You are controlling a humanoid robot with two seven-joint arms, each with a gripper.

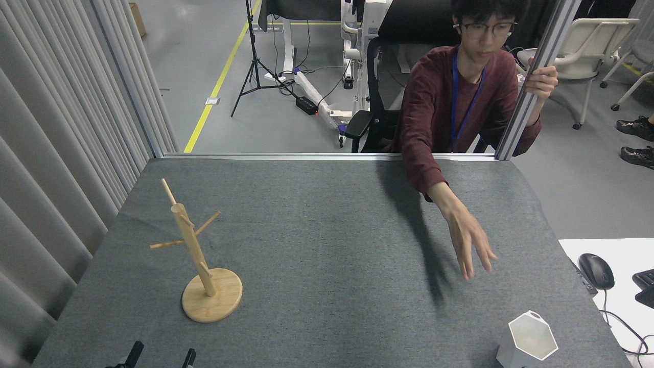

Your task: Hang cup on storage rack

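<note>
Person's hand [467, 240] reaches down, fingers spread, above the cup [529, 341].

A person's hand [467, 240] reaches in over the table's [327, 214] right half, above the cup [529, 340] at the near right corner. The storage rack [202, 255] blocks near left; the middle lies open.

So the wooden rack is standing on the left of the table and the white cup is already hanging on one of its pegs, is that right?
Not quite. The wooden rack does stand on the left of the table, but the white cup is not on a peg. In the head view it sits on the table near the right front corner, far from the rack.
</note>
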